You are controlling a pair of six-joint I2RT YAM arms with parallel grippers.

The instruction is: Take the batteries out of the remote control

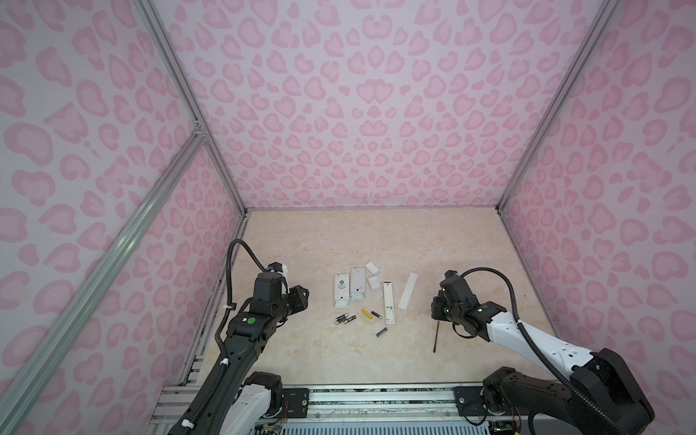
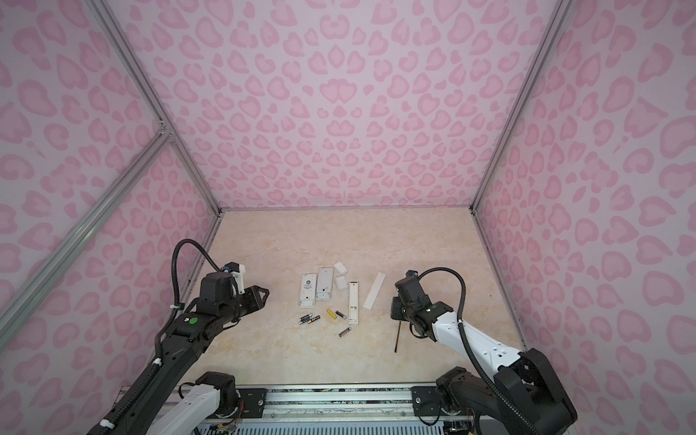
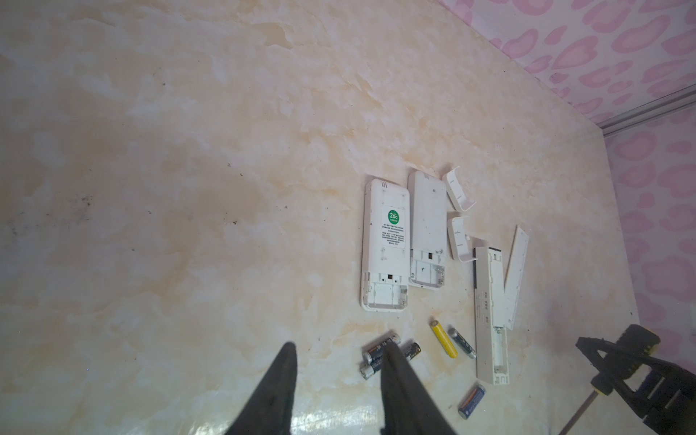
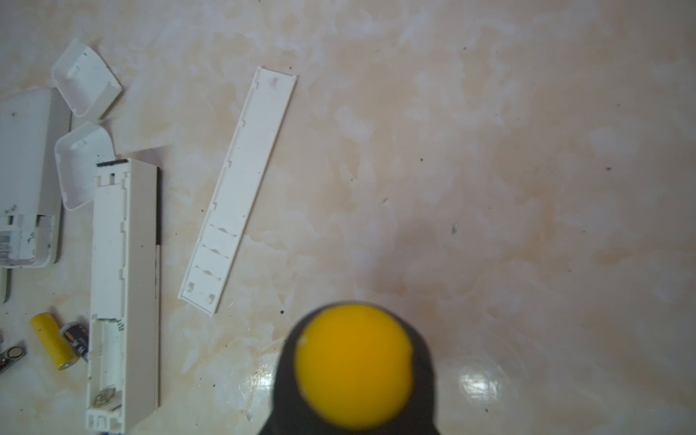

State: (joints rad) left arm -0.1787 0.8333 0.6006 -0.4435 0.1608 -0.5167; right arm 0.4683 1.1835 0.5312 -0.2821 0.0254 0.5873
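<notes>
**Cells out and lying loose**

You are looking at six batteries (image 1: 350,319) lying on the table (image 3: 188,150), on the side of the three white remotes (image 3: 384,244) nearer the arm bases. The remotes are lying back up with their bays uncovered. Three black batteries (image 3: 374,350) are bunching together below the two wide remotes. The yellow battery (image 3: 444,339) and another black one are sitting side by side next to the slim remote (image 3: 489,312). The purplish-blue battery (image 3: 471,401) is lying apart, nearest the bases. Three loose covers (image 3: 459,188) are resting beside the remotes.

Your left gripper (image 3: 339,346) is hovering left of the remotes with its jaws partly apart and nothing between them. In the left wrist view one finger is hiding part of the black bunch.

Your right gripper (image 1: 437,314) is clamping the handle of a screwdriver (image 1: 435,337), with the shaft pointing down at the table. You cannot tell whether the tip is touching.
</notes>
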